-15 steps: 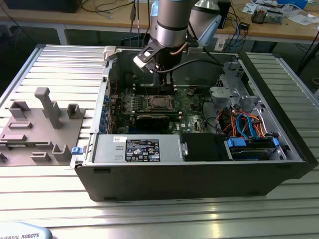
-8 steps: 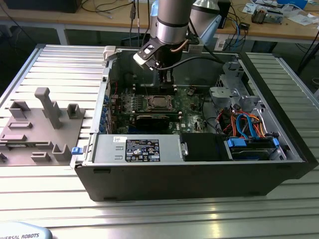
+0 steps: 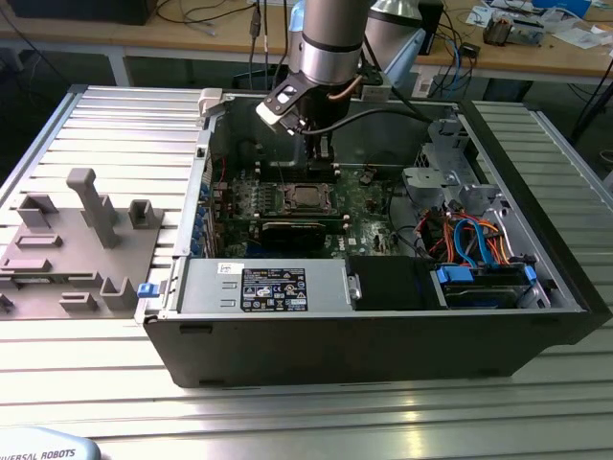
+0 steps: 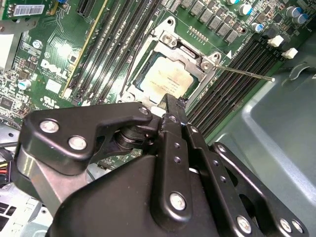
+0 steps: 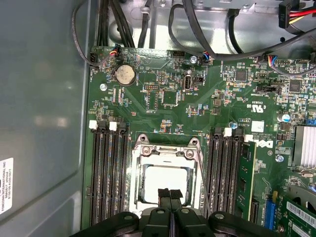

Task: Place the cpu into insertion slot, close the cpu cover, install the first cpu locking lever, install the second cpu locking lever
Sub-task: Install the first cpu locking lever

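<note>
Silver-grey, the cpu (image 5: 159, 178) lies in the socket of the green motherboard (image 5: 168, 113) inside the open computer case (image 3: 383, 335), with the cpu cover (image 4: 196, 74) down flat around it. The gripper (image 5: 170, 195) hovers at the socket's edge, its fingers pressed together on nothing. One thin locking lever (image 4: 247, 73) juts over the memory slots (image 4: 232, 94).

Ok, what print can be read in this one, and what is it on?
Sticker on the metal box: print too small to read.
White label on the case wall: too small to read.
Board: a white maker's logo, not quoted; component marks too small.
Cpu top: faint print, unreadable.
</note>
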Robot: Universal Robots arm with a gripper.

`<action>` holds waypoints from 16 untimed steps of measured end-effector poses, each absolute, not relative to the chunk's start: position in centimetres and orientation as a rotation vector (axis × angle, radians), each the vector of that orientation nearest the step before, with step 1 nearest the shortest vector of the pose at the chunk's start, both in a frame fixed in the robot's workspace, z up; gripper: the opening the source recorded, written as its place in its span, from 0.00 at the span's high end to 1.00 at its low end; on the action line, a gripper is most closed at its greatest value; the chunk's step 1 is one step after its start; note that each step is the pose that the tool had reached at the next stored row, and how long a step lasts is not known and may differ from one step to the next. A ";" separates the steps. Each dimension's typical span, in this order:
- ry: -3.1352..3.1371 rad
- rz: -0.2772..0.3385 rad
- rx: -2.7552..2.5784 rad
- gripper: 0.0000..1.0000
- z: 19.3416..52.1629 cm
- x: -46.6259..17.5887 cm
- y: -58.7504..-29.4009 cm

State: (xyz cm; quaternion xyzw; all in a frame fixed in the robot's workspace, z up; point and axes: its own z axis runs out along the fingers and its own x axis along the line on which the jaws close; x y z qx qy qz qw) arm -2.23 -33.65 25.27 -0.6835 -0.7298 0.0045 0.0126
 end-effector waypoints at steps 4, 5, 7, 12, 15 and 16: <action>-2.279 0.014 -2.125 0.89 25.3 -2.2 -33.7; -2.286 0.014 -2.118 0.89 25.3 -2.2 -33.7; -2.299 0.015 -2.104 0.89 25.3 -2.2 -33.7; -2.330 0.015 -2.070 0.89 25.3 -2.2 -33.7; -2.347 0.015 -2.051 0.89 25.3 -2.2 -33.7; -2.355 0.015 -2.042 0.89 25.3 -2.2 -33.7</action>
